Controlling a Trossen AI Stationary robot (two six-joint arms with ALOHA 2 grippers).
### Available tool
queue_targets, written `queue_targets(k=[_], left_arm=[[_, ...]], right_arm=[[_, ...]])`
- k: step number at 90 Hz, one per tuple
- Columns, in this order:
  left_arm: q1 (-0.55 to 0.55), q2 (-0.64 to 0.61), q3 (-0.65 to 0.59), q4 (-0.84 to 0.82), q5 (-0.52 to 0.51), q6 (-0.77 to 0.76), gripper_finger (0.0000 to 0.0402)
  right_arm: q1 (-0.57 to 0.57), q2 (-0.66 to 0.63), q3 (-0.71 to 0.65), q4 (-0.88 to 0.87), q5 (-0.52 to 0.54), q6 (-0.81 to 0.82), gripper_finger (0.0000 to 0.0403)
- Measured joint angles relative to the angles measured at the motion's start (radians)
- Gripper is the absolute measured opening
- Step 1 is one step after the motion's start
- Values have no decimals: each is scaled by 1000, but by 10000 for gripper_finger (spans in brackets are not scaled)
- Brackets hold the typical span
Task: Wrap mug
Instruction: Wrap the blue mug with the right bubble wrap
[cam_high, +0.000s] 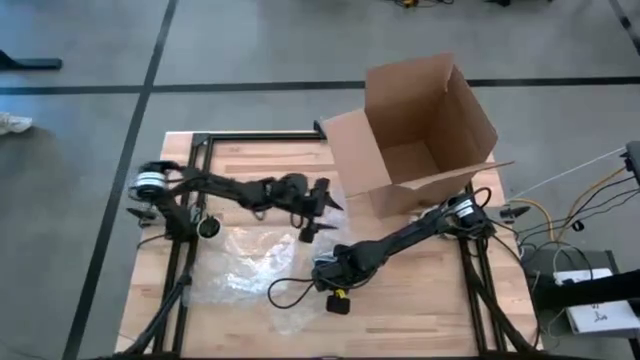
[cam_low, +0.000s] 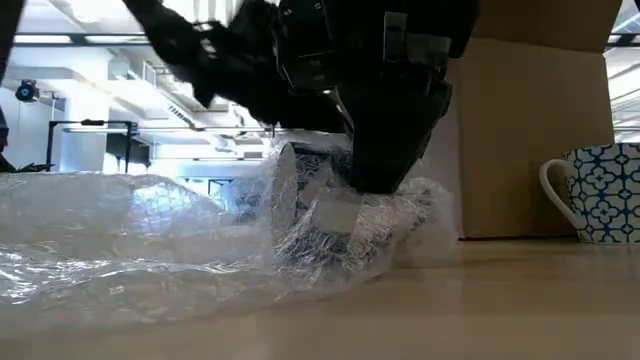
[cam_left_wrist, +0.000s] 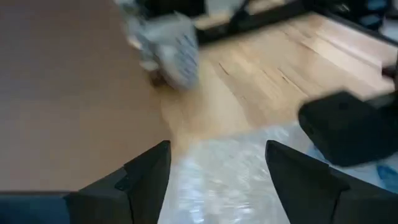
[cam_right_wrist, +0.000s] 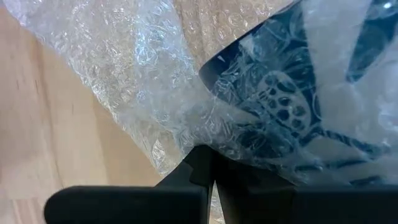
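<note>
The mug (cam_right_wrist: 292, 106) lay partly under bubble wrap (cam_high: 240, 262) near the bench's (cam_high: 420, 320) front middle, so wrapping was only begun. The right end effector (cam_high: 328, 272) pinched the wrap shut over it (the left end effector (cam_high: 322, 212), fingers spread, hovered near the box (cam_high: 420, 130)).

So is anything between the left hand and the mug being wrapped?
Nothing solid shows. The left hand hangs open above the bubble wrap, next to the cardboard box. The wrapped mug lies under the right hand, which is shut on the wrap around it.

The wooden table (cam_high: 420, 310) bears bubble wrap (cam_high: 245, 262), a cardboard box (cam_high: 420, 135), 2 mugs.
</note>
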Motion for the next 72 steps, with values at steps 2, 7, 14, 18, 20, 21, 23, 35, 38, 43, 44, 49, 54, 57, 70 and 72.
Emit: queue_targets(k=[2,7,14,18,20,21,23,35,38,43,44,49,54,57,70,72], left_arm=[[0,19,18,-26,1,2,260],[0,58,59,-101,2,13,267],[0,98,105,-230,2,28,275],[1,110,120,-314,3,28,277],[0,114,124,-350,5,26,278],[0,115,126,-368,6,25,278],[0,115,129,-398,7,24,278],[-4,74,116,-535,5,-21,274],[-6,59,107,-563,1,-35,271],[-9,29,88,-595,-11,-65,266],[-10,22,83,-599,-15,-71,265],[-15,-20,49,-605,-54,-98,258],[-21,-69,9,-603,-119,-114,251],[-25,-103,-18,-601,-165,-120,246],[-23,-288,-164,-471,-300,-123,225],[-20,-321,-195,-430,-301,-122,222]], right_arm=[[0,0,0,0,0,0,0],[0,0,0,-1,0,0,0],[0,0,1,-8,-1,0,0],[0,0,1,-12,-1,0,0],[0,0,1,-15,-1,-1,0],[0,0,1,-16,0,-2,0],[0,0,1,-17,-1,-3,0],[0,0,1,-20,2,-14,0],[0,0,1,-21,2,-18,0],[0,0,1,-26,2,-26,0],[0,0,1,-29,3,-29,0],[0,0,1,-47,3,-45,0],[0,0,1,-67,3,-63,0],[0,0,1,-77,3,-74,0],[-1,-1,1,-97,3,-121,0],[-1,-1,1,-99,4,-127,0]])
